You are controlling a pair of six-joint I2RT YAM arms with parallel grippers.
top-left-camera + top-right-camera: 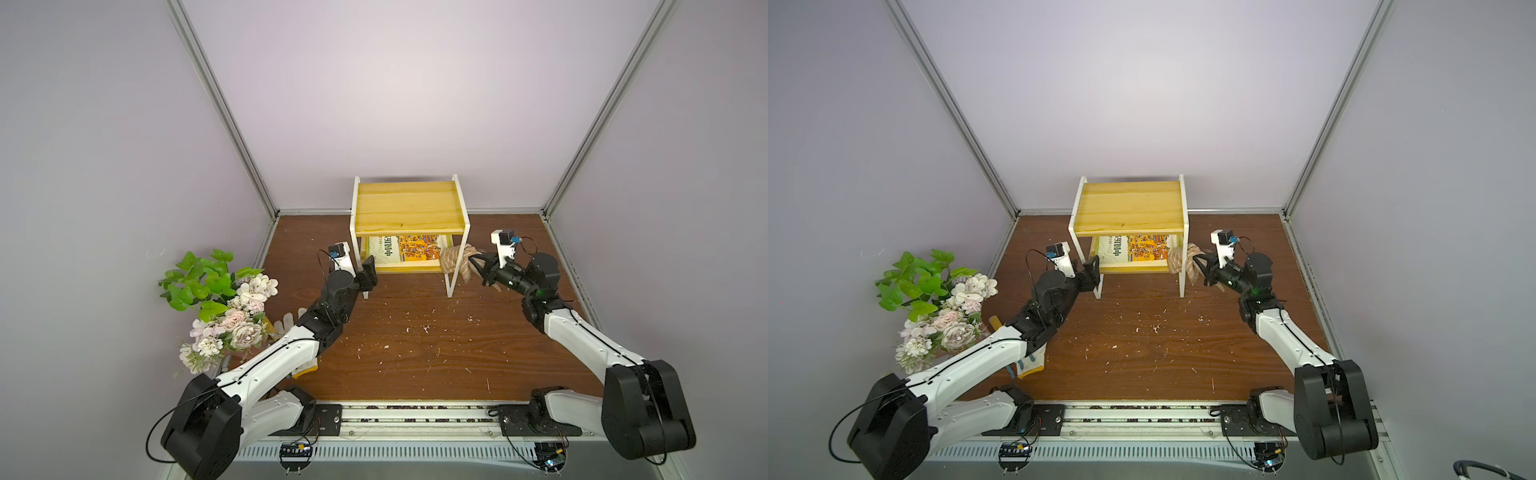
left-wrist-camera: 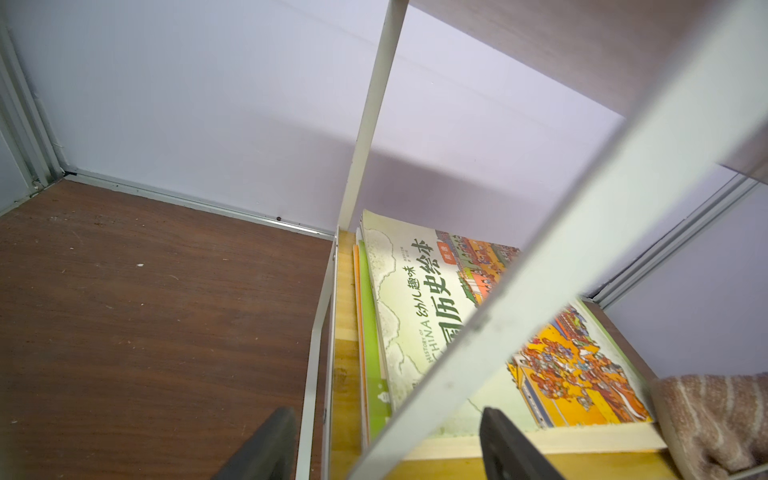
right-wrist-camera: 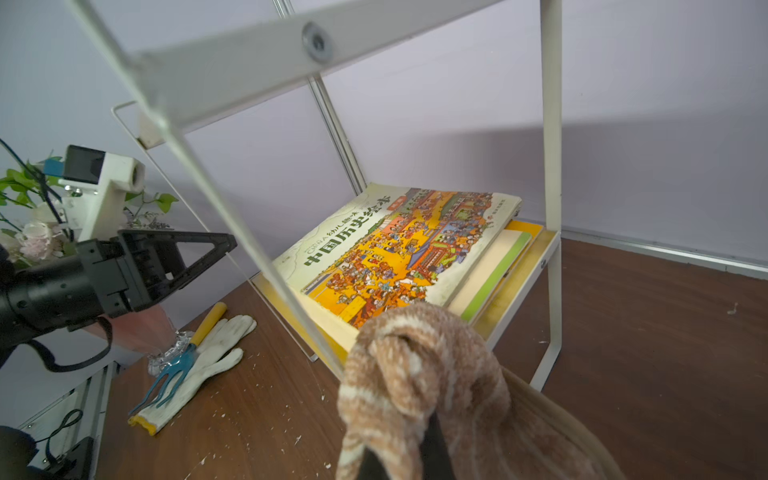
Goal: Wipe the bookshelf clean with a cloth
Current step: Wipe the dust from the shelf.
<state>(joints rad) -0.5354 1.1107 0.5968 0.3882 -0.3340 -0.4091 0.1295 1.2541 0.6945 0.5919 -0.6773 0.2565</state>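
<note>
Booth has three plain, matte, pale lilac-grey walls (image 1: 395, 83). Silver aluminium profiles (image 1: 220, 108) run up both back corners, and the same section forms a skirting strip (image 2: 187, 201) at the wall foot. Floor is a dark brown wood-grain board (image 1: 415, 361), scuffed, with small white flecks (image 1: 426, 329) scattered mostly mid-board. Along the front edge sits a pale metal rail (image 1: 415, 415), with a slotted white cable duct (image 1: 415, 451) just in front of it. Light is soft and diffuse, brightest on the back wall, with grey shadow low on it in both wrist views. Fake flower bunch (image 1: 224, 307) with green leaves stands against the left wall.
</note>
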